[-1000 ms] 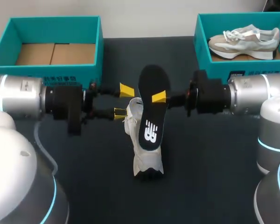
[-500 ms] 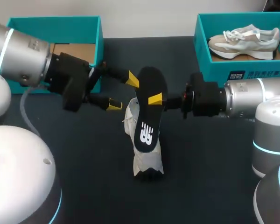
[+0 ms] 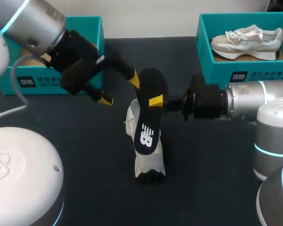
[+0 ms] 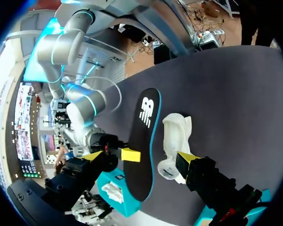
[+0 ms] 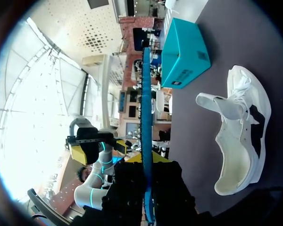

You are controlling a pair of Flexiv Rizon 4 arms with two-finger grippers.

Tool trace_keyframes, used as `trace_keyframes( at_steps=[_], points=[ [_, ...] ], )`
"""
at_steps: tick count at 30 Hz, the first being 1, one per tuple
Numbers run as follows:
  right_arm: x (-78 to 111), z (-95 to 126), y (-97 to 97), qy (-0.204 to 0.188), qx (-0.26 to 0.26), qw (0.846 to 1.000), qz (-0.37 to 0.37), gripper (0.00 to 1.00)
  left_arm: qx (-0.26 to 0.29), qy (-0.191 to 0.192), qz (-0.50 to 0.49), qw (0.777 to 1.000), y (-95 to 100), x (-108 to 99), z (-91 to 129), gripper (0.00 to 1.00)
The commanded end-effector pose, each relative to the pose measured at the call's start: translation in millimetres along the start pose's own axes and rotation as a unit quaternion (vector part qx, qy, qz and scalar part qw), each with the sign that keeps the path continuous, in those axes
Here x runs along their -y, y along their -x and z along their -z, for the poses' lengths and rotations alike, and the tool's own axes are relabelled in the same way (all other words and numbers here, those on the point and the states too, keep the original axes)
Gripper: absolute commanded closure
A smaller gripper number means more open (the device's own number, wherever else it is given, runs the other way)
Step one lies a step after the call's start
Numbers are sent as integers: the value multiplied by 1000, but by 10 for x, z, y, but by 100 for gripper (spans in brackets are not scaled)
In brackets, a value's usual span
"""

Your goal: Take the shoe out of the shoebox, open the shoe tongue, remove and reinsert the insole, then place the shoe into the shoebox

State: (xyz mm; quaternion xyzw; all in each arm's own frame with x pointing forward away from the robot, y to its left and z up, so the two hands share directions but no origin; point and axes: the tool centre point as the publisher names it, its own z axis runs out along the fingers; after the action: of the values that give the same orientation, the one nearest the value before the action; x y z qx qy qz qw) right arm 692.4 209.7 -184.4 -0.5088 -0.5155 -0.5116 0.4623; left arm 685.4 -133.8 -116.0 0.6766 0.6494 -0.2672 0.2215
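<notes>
The shoe [image 3: 147,162] lies on the table [image 3: 217,165] between the two boxes, outside both, its middle hidden behind the insole [image 3: 148,117], which the right jaws pinch upright over it. The right box [image 3: 217,70] holds a second shoe [image 3: 247,40]; the left box [image 3: 33,84] has its interior mostly covered by the left arm [image 3: 37,23]. The left jaws stand spread just beside the insole's upper end; contact there cannot be made out.

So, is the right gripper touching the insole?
Touching. The right wrist view shows the insole edge-on, pinched between both fingers of the right gripper.
</notes>
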Motion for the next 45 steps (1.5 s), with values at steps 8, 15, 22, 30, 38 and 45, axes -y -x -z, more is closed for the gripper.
trace_keyframes(
  at_steps=[8, 15, 22, 30, 38, 45],
  points=[
    [1, -23, 18, 3, 0, 1000, 0, 100, -92, 6, 5, 996, 53, -9, -11, 0],
    [11, -5, 20, 5, 1, 1000, 1, 100, -92, 6, 5, 996, 53, -9, -11, 0],
    [19, 11, 15, 9, 2, 1000, 2, 100, -109, 10, 33, 993, 218, 20, -10, 0],
    [14, 25, 15, 6, 3, 1000, 2, 100, -192, 33, 49, 980, 345, -76, -133, 0],
    [8, 12, 46, 4, 0, 1000, 2, 100, -245, 51, 46, 967, 433, -206, -265, 0],
    [12, 1, 52, 2, 0, 1000, 1, 100, -257, 43, 43, 965, 521, -346, -348, 0]
  ],
)
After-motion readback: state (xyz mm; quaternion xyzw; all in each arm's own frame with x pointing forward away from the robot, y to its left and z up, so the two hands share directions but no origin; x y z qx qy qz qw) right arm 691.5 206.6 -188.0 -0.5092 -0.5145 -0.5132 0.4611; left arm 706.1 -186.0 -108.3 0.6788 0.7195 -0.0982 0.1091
